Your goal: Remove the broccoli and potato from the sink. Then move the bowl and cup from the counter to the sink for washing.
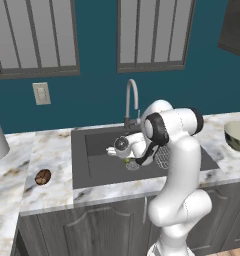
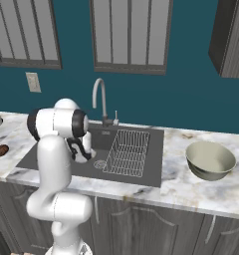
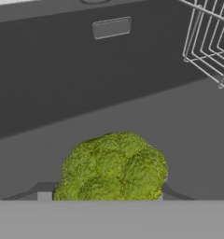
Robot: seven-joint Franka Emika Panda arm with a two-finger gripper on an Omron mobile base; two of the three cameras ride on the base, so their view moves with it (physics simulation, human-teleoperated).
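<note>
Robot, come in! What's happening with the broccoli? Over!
Gripper low in sink, right over broccoli; grip unclear. Potato on counter. Wire rack beside.

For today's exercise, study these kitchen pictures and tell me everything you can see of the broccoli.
The broccoli is a yellow-green floret with a bumpy, clustered top. In the hand view it sits low and centred, close to the camera; its stem and underside are cut off by the frame bottom. It is down in the dark grey sink, left of the wire rack. From the left base view only a small green speck shows under the hand. Whether the fingers touch it cannot be told.
</note>
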